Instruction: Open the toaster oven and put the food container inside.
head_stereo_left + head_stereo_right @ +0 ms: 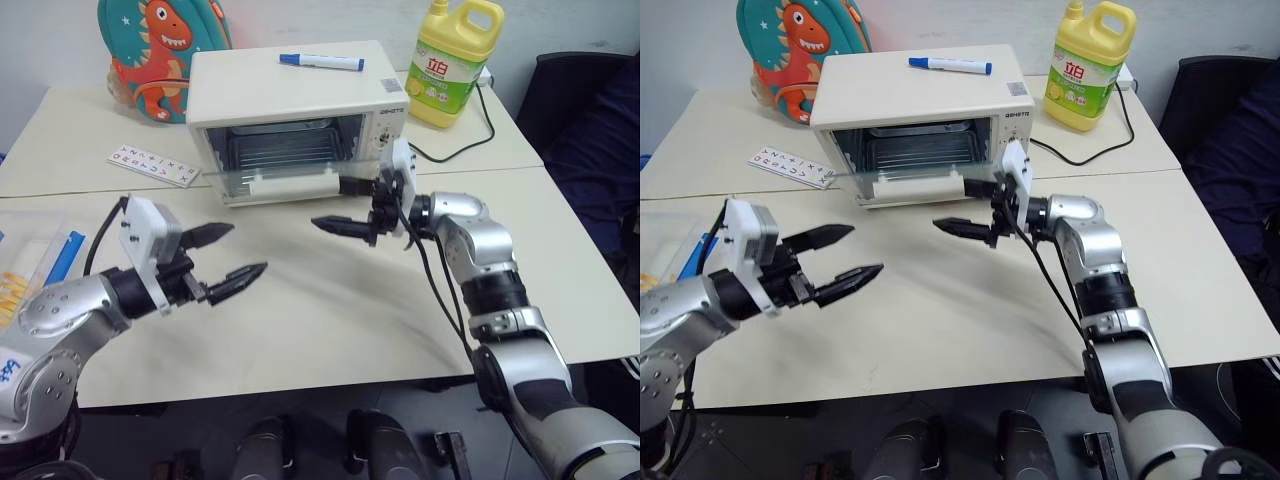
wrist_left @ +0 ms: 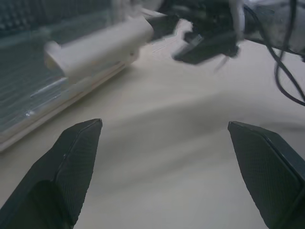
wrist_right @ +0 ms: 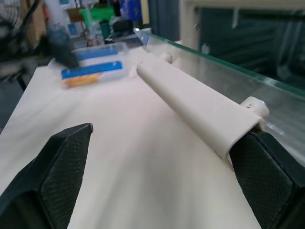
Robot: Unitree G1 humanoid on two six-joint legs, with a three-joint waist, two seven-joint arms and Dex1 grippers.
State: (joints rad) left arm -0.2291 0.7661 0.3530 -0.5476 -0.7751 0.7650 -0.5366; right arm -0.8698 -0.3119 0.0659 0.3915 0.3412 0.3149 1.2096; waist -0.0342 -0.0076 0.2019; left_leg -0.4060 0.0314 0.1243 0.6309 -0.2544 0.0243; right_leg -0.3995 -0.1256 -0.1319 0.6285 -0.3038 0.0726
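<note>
**Cream oven door partly down, container not yet fetched**

Glass door of the toaster oven (image 1: 300,110) is only partly open, its white bar handle (image 3: 190,107) just beside one finger of the right gripper (image 1: 350,205), whose jaws stand apart and empty, pointing level across the oven's front. Opening is still under way; the fetching step comes next. The food container (image 3: 93,69) sits on the bench (image 1: 330,300) well to the oven's left. The left gripper (image 1: 225,255), jaws wide and holding nothing, hovers level before the oven; it likely must swing away from the oven toward the container.
</note>
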